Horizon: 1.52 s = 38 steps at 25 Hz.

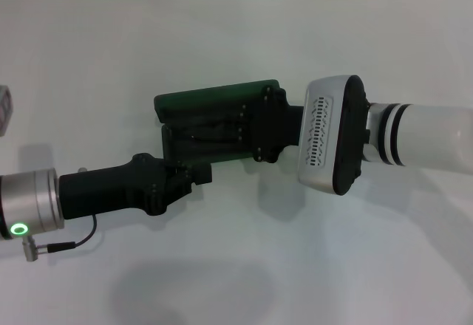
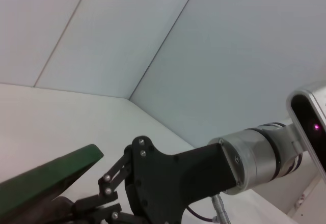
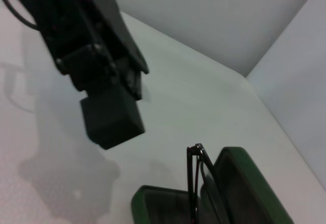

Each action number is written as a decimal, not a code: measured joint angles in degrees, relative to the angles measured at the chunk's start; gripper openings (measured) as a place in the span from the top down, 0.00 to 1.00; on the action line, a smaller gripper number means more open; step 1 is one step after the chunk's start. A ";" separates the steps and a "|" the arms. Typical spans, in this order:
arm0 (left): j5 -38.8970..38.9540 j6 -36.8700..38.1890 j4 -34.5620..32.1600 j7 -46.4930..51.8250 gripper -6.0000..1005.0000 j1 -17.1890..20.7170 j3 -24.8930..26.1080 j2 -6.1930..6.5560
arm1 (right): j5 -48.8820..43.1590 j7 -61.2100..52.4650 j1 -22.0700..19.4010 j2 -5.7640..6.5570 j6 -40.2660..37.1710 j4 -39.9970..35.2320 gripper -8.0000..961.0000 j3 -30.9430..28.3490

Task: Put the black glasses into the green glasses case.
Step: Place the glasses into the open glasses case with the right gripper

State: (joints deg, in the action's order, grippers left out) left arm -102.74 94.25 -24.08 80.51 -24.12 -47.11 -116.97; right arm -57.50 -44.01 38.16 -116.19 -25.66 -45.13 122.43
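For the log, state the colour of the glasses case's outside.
Dark green; the green glasses case shows it best in the right wrist view.

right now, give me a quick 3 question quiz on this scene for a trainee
1. True or false: the green glasses case is shut.
2. Which hand is over the open case: A, the left hand, or B, the right hand?
3. Which wrist view shows the black glasses?

Key: 1 false, the lid is up. 2 B; the left hand is at the case's near left corner. 3 the right wrist view.
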 joint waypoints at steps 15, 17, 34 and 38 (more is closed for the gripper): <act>-0.13 0.34 0.00 -0.02 0.99 0.01 -0.09 -0.11 | -3.54 0.83 -5.21 0.01 4.36 -6.55 0.86 0.34; -0.15 0.34 0.00 -0.10 0.99 0.07 -0.09 -0.11 | -3.70 1.04 -5.69 0.08 4.71 -7.46 0.86 0.33; -0.18 0.29 0.28 -0.07 0.99 -0.35 -0.09 -0.10 | -9.54 1.43 -8.35 0.00 11.05 -12.02 0.85 1.57; -0.17 0.26 0.24 -0.08 0.99 -0.40 -0.09 -0.05 | -9.58 1.16 -8.35 0.00 11.20 -12.01 0.85 1.84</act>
State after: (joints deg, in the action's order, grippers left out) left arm -102.91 94.51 -23.85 80.43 -24.52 -47.20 -117.02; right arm -67.08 -42.85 29.80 -116.19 -14.46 -57.14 124.27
